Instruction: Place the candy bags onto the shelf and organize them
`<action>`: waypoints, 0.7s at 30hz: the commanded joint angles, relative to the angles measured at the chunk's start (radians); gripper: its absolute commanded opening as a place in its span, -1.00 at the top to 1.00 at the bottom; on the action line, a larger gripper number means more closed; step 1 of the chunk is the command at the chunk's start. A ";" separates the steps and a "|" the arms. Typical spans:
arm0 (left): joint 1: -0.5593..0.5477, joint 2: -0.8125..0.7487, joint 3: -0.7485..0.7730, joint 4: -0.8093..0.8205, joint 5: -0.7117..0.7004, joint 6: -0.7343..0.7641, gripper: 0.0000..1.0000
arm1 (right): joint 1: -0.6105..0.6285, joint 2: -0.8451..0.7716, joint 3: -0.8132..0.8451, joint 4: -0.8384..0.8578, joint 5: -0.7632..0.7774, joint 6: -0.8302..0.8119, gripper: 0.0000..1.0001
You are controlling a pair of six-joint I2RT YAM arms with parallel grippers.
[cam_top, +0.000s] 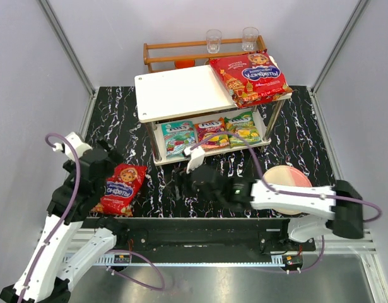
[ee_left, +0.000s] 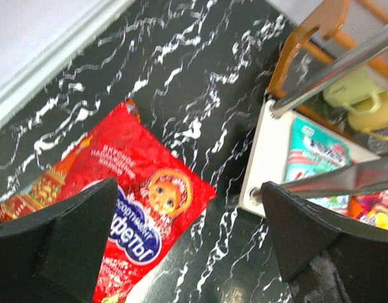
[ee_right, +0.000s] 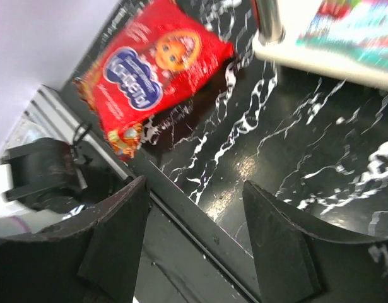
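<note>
Black white-veined tabletop (cam_top: pixel 307 139) fills the floor of a pale-walled booth. From above, the white two-tier shelf (cam_top: pixel 175 91) stands at the back centre, and the left half of its upper board is bare. One large red bag (cam_top: pixel 250 79) lies on the right end of that board, overhanging the edge; its blue oval label carries white Cyrillic reading "конфеты". Three small bags lie side by side on the lower board: a teal bag (cam_top: pixel 178 136), a red-orange bag (cam_top: pixel 211 132) and a green-yellow bag (cam_top: pixel 241 128). Their print is too small to read. A second red bag (cam_top: pixel 121 188) lies flat on the tabletop at the left, near the front edge, just beside the left tool (cam_top: pixel 99 170). A stretch of bare tabletop separates it from the right tool (cam_top: pixel 187 180). A pink-and-cream plate (cam_top: pixel 287 180) sits at the right, partly under the right arm. Behind the shelf is a wooden rack (cam_top: pixel 181 53).

The left wrist view shows the left tool (ee_left: pixel 188 189) spread wide, nothing in its grasp, above the second red bag (ee_left: pixel 127 208). That bag's label ends in "феты" beside a doll face. The shelf corner (ee_left: pixel 269 164) is at the right.

The right wrist view shows the right tool (ee_right: pixel 194 183) partly apart and holding nothing, over the tabletop's front edge. The second red bag (ee_right: pixel 156 69) lies well beyond it.
</note>
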 commanded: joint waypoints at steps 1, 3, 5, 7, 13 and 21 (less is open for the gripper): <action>0.073 0.053 0.138 0.108 0.082 0.172 -0.98 | 0.026 0.164 -0.081 0.383 0.017 0.229 -0.40; 0.090 0.070 0.181 0.122 0.125 0.195 -0.98 | 0.037 0.280 -0.054 0.477 0.000 0.266 -0.42; 0.106 0.079 0.211 0.127 0.154 0.228 -0.98 | 0.039 0.357 -0.026 0.559 -0.035 0.310 -0.43; 0.107 0.096 0.253 0.119 0.198 0.254 -0.98 | 0.039 0.465 -0.003 0.642 -0.064 0.385 -0.46; 0.109 0.110 0.343 0.084 0.258 0.307 -0.98 | 0.037 0.709 0.106 0.880 -0.132 0.536 -0.50; 0.109 0.092 0.373 0.078 0.267 0.335 -0.98 | 0.027 0.922 0.368 0.801 -0.184 0.634 -0.41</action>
